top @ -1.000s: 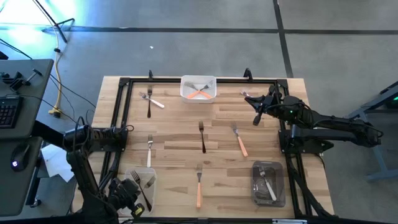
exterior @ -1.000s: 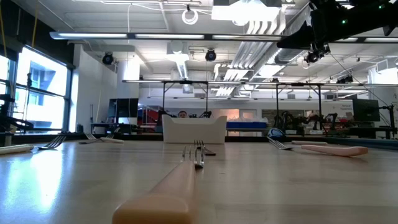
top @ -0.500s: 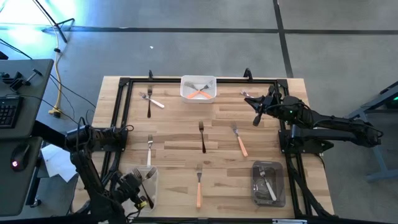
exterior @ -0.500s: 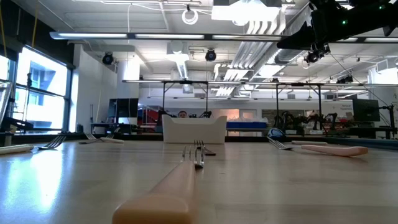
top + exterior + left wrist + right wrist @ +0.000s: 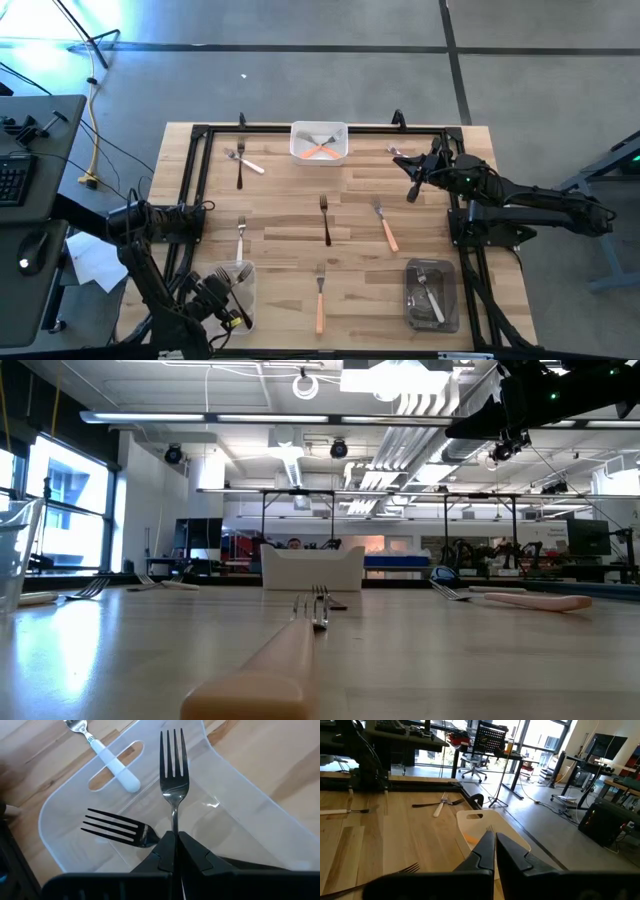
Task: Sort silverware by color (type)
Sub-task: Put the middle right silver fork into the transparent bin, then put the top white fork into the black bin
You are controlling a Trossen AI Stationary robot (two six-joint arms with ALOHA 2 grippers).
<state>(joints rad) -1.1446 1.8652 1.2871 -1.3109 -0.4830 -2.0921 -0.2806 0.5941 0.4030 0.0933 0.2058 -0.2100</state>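
Observation:
My left gripper [image 5: 230,310] [image 5: 176,840] is at the table's near left corner, shut on an all-metal fork [image 5: 172,770] over the clear tray [image 5: 236,292] [image 5: 240,810]. A black-handled fork [image 5: 117,827] lies in that tray. A white-handled fork [image 5: 114,764] [image 5: 240,240] lies on the table just past the tray's far wall. My right gripper [image 5: 413,190] [image 5: 495,840] is shut and holds nothing, raised over the far right of the table. Orange-handled forks [image 5: 319,300] [image 5: 386,228] and a dark fork [image 5: 325,220] lie mid-table. My left gripper pinches the all-metal fork between its two fingers at the thin neck just below the head [image 5: 173,822]. The fork runs along the fingers, tines pointing away from the gripper. Its head is held clear above the clear tray's floor.
A white tray [image 5: 319,142] with orange forks stands at the far edge, and a dark tray [image 5: 431,295] with a fork at the near right. Two forks [image 5: 241,163] lie far left, one [image 5: 396,152] by the right gripper. A black frame [image 5: 200,200] borders the table.
My left arm has swung in at the near left corner, and its gripper has shifted a little toward the table's far side over the clear tray. The tray's clear wall has come into the low view at its left edge.

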